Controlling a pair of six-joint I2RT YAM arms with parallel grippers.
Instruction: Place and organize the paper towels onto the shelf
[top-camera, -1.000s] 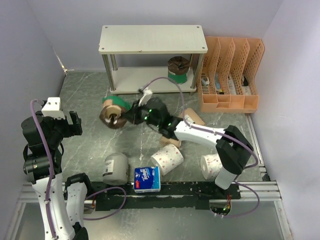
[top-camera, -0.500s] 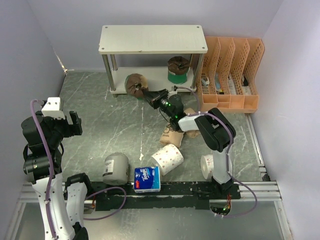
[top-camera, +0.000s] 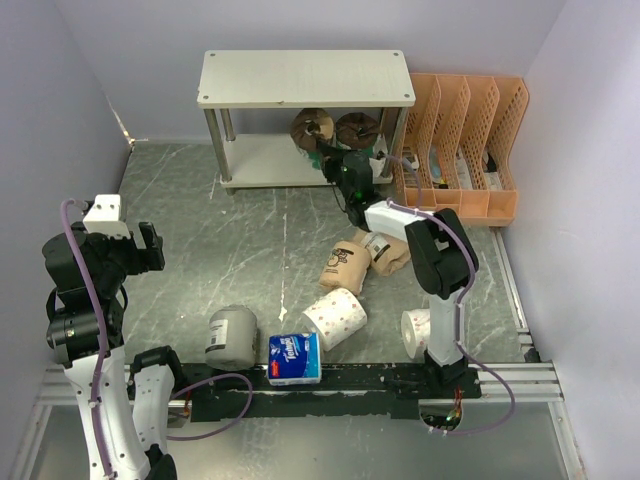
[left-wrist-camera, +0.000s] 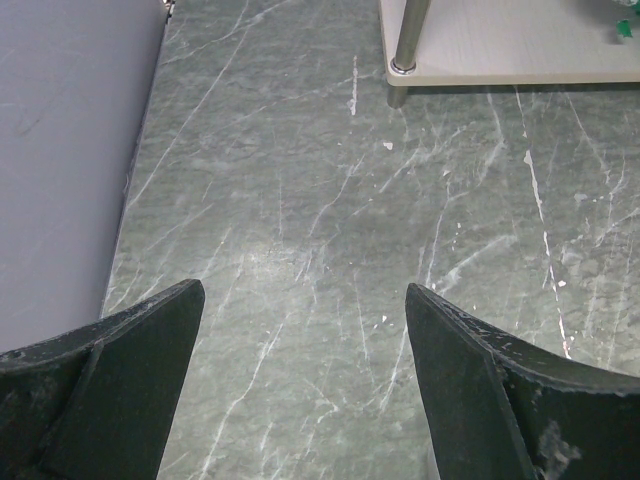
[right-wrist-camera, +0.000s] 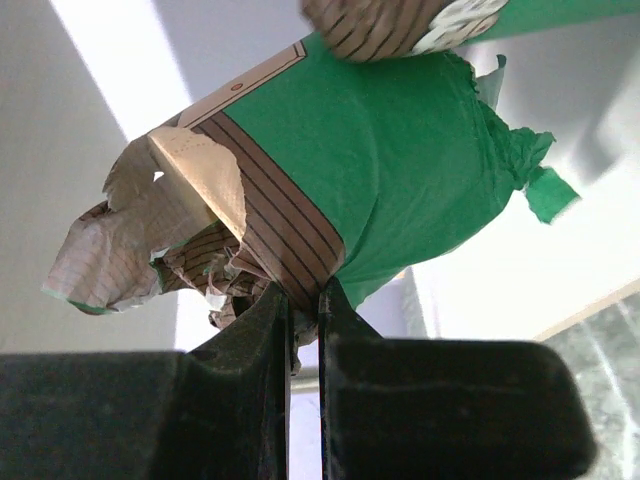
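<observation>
The shelf (top-camera: 305, 78) stands at the back, and its lower board also shows in the left wrist view (left-wrist-camera: 520, 40). My right gripper (top-camera: 336, 162) reaches to the lower tier. It is shut (right-wrist-camera: 303, 295) on the wrapper of a brown-and-green roll (top-camera: 312, 128) (right-wrist-camera: 340, 170), held beside a second brown-and-green roll (top-camera: 357, 130) on that tier. Two tan kraft rolls (top-camera: 343, 268) (top-camera: 387, 250), two white dotted rolls (top-camera: 335, 318) (top-camera: 420, 332), a grey roll (top-camera: 232, 337) and a blue-and-white pack (top-camera: 295, 358) lie on the floor. My left gripper (top-camera: 150, 248) (left-wrist-camera: 305, 290) is open and empty above bare floor at the left.
The orange perforated file organizer (top-camera: 460, 150) stands right of the shelf, close to my right arm. Grey walls close in the left, back and right sides. A black rail (top-camera: 350, 385) runs along the near edge.
My right gripper has carried the brown-and-green roll from the middle of the floor up and right to the shelf's lower tier, beside the other roll. The left arm has not moved.
</observation>
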